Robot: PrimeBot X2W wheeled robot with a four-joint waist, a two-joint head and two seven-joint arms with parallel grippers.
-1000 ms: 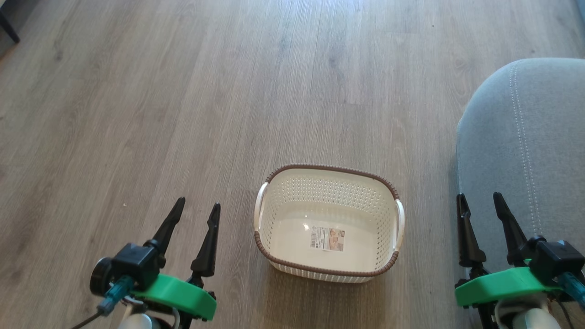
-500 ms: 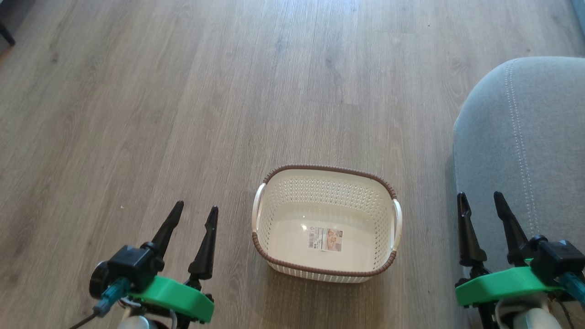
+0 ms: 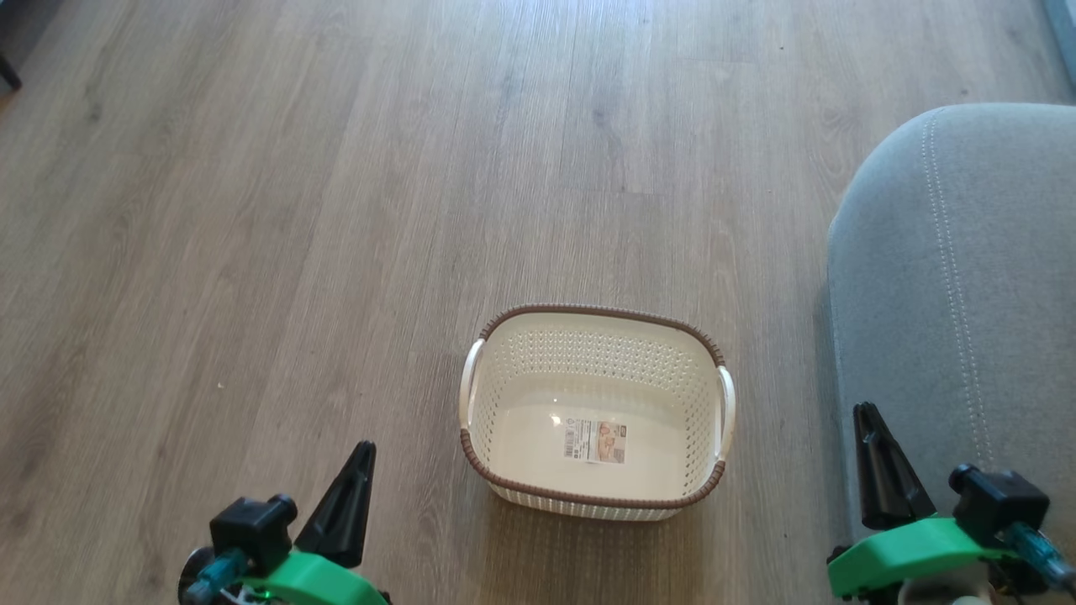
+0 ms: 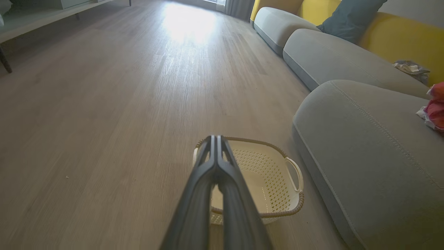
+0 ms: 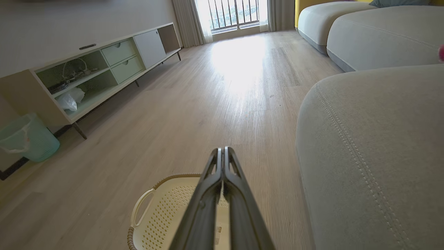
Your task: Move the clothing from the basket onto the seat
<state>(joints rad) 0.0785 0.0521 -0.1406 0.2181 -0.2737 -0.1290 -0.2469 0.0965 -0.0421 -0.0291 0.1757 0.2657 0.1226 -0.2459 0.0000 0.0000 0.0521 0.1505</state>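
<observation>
Both grippers, left (image 3: 361, 454) and right (image 3: 866, 416), are closed on nothing, flanking the basket (image 3: 588, 353) on the floor (image 3: 252, 210). The left wrist view catches the clothing (image 4: 435, 111) on the seat (image 4: 364, 149).

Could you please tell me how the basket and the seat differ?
The basket is small, perforated cream plastic; the seat is far larger, grey fabric. The basket holds just a sticker; the seat carries red clothing. Both have rounded corners.
</observation>
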